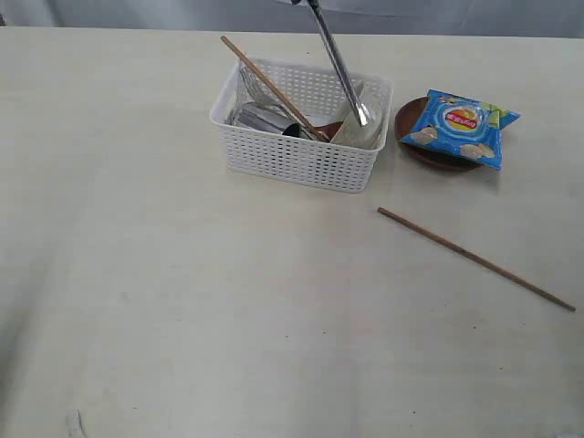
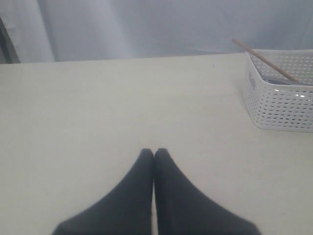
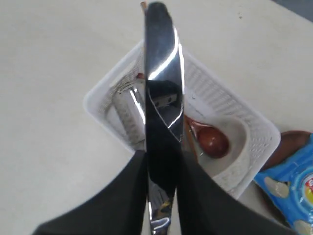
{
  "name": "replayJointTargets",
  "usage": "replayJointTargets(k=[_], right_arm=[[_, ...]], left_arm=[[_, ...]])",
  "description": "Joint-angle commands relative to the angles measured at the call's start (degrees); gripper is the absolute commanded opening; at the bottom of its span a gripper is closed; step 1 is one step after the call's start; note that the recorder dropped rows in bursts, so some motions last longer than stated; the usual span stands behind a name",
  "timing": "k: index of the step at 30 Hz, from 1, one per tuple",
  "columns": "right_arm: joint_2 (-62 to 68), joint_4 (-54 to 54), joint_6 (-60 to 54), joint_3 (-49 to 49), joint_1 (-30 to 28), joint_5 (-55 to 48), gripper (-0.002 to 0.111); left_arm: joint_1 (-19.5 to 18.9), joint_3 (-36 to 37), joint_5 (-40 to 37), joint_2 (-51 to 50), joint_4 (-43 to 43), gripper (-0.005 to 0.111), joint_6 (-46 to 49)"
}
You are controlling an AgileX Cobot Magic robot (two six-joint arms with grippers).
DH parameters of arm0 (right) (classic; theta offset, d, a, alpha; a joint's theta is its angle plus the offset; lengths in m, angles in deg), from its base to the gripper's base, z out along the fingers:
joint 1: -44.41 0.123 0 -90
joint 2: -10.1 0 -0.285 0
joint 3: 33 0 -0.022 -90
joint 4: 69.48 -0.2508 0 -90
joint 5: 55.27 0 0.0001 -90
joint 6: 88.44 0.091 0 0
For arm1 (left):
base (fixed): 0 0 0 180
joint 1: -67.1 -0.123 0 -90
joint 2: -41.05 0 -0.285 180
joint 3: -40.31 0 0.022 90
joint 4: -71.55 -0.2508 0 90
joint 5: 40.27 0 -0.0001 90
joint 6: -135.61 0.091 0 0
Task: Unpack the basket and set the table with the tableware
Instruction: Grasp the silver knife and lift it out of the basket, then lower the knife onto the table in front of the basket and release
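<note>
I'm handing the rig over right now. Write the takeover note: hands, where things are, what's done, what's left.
Left hand: shut, empty, over bare table.
Right hand: shut on the knife, held steeply above the basket, lower end over the bowl.
In the basket: cup, bowl, spoon, one chopstick leaning out. Fork not made out.
Out: the other chopstick lies on the table, apart from the basket. The plate sits beside the basket with the chip bag on it.
Left: set down the knife, unpack the rest, probably clear the bag off the plate.
</note>
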Motion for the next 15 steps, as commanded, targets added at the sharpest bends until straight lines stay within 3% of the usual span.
replayJointTargets(k=[1,4,7,10,15], right_arm=[[-0.93,-0.62,3.37,-0.4,4.02,-1.46,0.0],[-1.18,-0.07,6.99,1.18,7.51,-1.46,0.0],[-1.18,1.27,14.25,9.05,12.31,-1.46,0.0],[-1.18,-1.19,20.17,16.58,13.45,0.4,0.0],[-0.13,-10.84,26.12,29.16,13.69,18.8,0.0]], left_arm=[[0.43,0.11,0.18,0.21,0.15,0.0,0.0],[0.43,0.11,0.18,0.21,0.15,0.0,0.0],[0.43,0.11,0.18,0.21,0.15,0.0,0.0],[0.43,0.11,0.18,0.21,0.15,0.0,0.0],[0.43,0.11,0.18,0.21,0.15,0.0,0.0]])
